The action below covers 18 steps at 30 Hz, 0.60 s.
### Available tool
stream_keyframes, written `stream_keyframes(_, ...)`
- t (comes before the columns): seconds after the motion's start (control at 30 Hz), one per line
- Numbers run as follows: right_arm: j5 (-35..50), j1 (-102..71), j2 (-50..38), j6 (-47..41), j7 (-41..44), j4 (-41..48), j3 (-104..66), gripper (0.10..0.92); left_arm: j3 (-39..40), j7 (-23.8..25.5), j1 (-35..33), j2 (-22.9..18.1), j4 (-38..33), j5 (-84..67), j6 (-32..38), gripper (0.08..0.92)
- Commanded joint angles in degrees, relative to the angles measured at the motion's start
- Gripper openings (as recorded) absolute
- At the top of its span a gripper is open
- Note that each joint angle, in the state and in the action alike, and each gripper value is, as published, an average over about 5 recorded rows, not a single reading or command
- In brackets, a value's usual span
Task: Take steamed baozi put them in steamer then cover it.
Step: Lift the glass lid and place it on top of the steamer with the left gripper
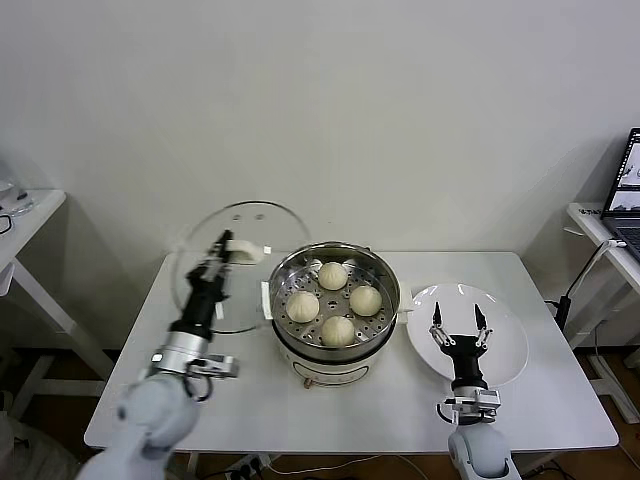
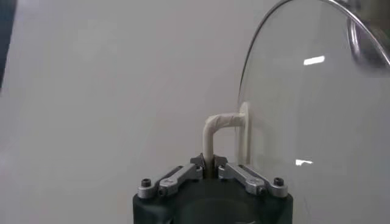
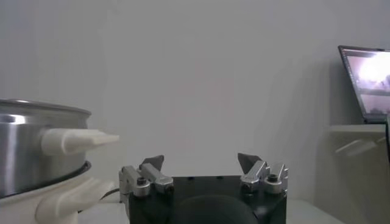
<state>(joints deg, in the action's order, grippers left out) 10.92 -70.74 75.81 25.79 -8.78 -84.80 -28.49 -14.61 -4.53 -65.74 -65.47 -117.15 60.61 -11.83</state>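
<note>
Four cream-white baozi (image 1: 334,300) sit on the perforated tray inside the shiny steel steamer (image 1: 385,305) at the table's middle. My left gripper (image 1: 224,246) is shut on the white handle (image 2: 214,131) of the clear glass lid (image 1: 205,245). It holds the lid in the air, left of the steamer and clear of the table. The lid fills the right side of the left wrist view (image 2: 317,115). My right gripper (image 1: 458,326) is open and empty, fingers pointing forward, over the white plate (image 1: 505,345) right of the steamer. The steamer's steel wall (image 3: 27,146) shows in the right wrist view.
The white plate holds nothing. A laptop (image 1: 628,190) stands on a side table at the far right, with a cable hanging beside it. Another small table (image 1: 25,215) stands at the far left. A white wall is behind the table.
</note>
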Motion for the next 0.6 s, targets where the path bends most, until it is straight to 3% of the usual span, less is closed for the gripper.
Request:
stream_keyframes(0.03,-0.01,0.13,0.27,0.29,-0.03,0.67,-0.93,0.823,22.5,13.04,9.23,-7.41,-1.23,7.67,-16.28,0.19)
stream_keyframes(0.3,-0.05,0.78,0.68,0.58,0.01,1.64,-1.83,0.823,24.17,18.61,11.79,-12.6,6.56,15.81,-17.91,0.19)
stream_keyframes(0.6,-0.08,1.32,0.97,0.71,0.09,2.34,-2.28,0.823,23.24,20.12,12.36,-15.95,11.24,22.2,-17.3,0.19)
